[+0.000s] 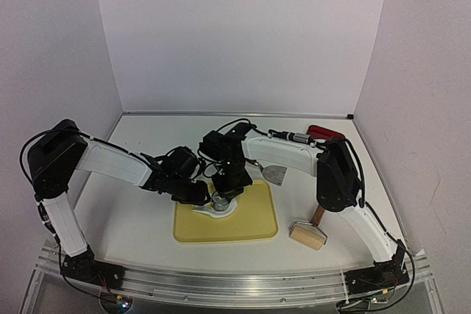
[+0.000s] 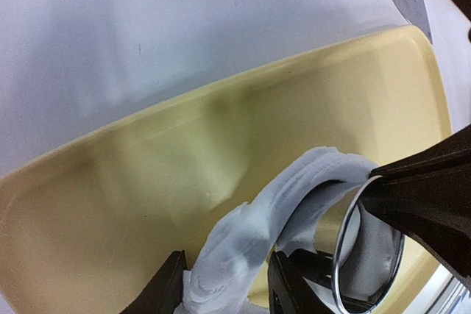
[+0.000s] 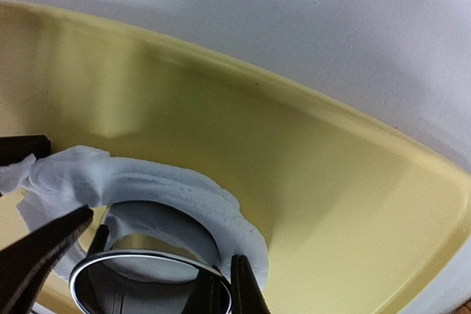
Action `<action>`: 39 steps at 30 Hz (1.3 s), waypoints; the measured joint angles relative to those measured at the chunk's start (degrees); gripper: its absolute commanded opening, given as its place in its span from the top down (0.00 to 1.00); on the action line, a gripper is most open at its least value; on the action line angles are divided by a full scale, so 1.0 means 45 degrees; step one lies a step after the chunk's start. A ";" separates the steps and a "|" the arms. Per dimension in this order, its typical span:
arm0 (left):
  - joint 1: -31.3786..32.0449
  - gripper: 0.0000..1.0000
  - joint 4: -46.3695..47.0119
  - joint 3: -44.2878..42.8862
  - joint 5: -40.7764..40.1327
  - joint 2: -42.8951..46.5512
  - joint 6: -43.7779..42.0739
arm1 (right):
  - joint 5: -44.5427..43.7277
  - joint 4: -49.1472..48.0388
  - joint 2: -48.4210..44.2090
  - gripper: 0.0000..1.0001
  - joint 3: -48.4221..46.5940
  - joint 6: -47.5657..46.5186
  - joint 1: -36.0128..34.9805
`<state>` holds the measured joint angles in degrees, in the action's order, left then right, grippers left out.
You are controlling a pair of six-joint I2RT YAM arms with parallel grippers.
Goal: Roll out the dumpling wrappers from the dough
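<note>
The dough is a ragged white strip (image 2: 294, 196) with a round gap, curving over the yellow cutting board (image 1: 254, 218). My left gripper (image 2: 228, 284) is open around one end of the strip, which lies on the board. It shows at the left in the right wrist view (image 3: 81, 182). My right gripper (image 3: 221, 284) is shut on the wall of the steel ring cutter (image 3: 147, 259), which stands in the strip's gap. In the top view both grippers meet at the board's far part. White dough shows inside the ring (image 2: 355, 244). I cannot tell whether it is a round wrapper.
A wooden rolling pin (image 1: 309, 234) lies on the table right of the board. A metal scraper (image 1: 274, 175) lies behind the board's right corner. A red-handled tool (image 1: 324, 131) lies at the back right. White walls close in the table.
</note>
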<state>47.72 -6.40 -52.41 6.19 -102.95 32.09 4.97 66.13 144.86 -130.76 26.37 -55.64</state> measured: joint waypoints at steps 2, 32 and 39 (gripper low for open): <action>0.0180 0.78 -0.0109 -0.0132 -0.0470 -0.0183 0.0262 | -0.0004 0.0003 0.0000 1.00 0.0001 0.0015 0.0000; 0.3580 1.00 0.1052 0.1055 -0.3590 0.0078 0.3941 | -0.1005 0.1515 -0.0261 1.00 0.0539 0.0783 -0.0341; 0.4023 1.00 0.1533 0.2105 -0.3270 0.0910 0.5176 | -0.0986 0.1275 -0.0621 1.00 0.1180 0.0846 -0.0374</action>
<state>65.83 0.50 -42.94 -8.53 -98.85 55.38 0.54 71.87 142.06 -125.45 30.17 -57.32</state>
